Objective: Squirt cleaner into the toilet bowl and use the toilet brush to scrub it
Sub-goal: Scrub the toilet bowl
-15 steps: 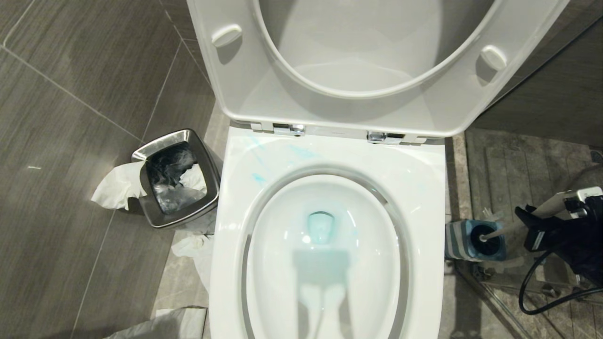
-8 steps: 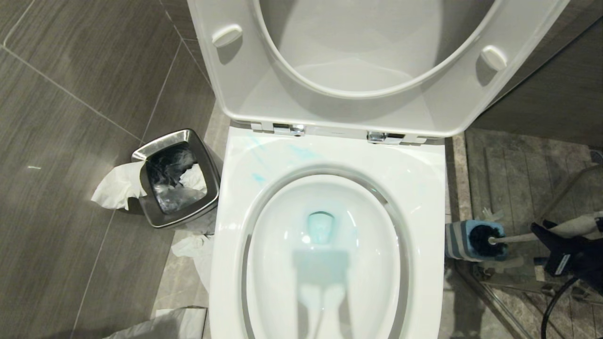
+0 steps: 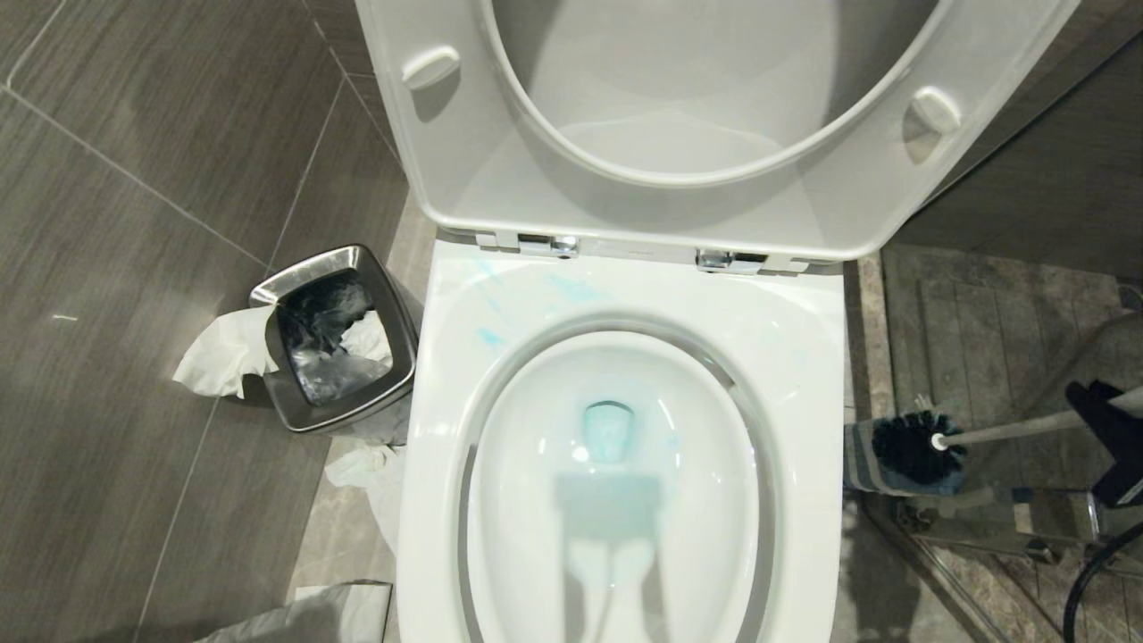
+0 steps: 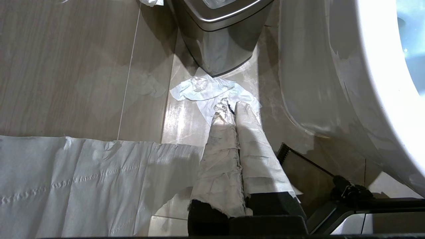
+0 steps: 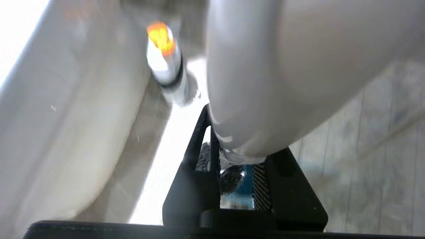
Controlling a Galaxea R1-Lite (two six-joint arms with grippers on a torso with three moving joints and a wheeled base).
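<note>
Wall: dark grey tiles on robot's left. Floor: paler stone-look tiles on right w/ a glass edge running across.

Toilet bowl (image 3: 808,357) fills centre of head view, seat and lid (image 3: 446,179) tipped up at the back. Cleaner (image 3: 610,430): turquoise tint in the water at the drain, plus faint blue streaks on back-left of the rim.

Steel bin (image 3: 335,338) left of bowl, near its back corner, black liner and tissue inside. Crumpled tissues (image 3: 223,353) on floor beside bin and betw. bin and bowl; a flat paper sheet (image 4: 66,179) lies near the left gripper.

Brush (image 3: 911,445) right of bowl: black bristle head lifted clear of its striped holder (image 3: 859,460), hanging just over the holder's top; handle runs nearly level out toward right edge of view.

Right gripper (image 5: 237,166) at right edge, pinching the brush handle betw. ribbed pads (image 5: 260,186); handle fills most of the wrist view.

Left gripper (image 4: 230,108) parked low beside bowl, pointing at floor, paper-wrapped fingers (image 4: 220,142) pressed together, holding nothing.
</note>
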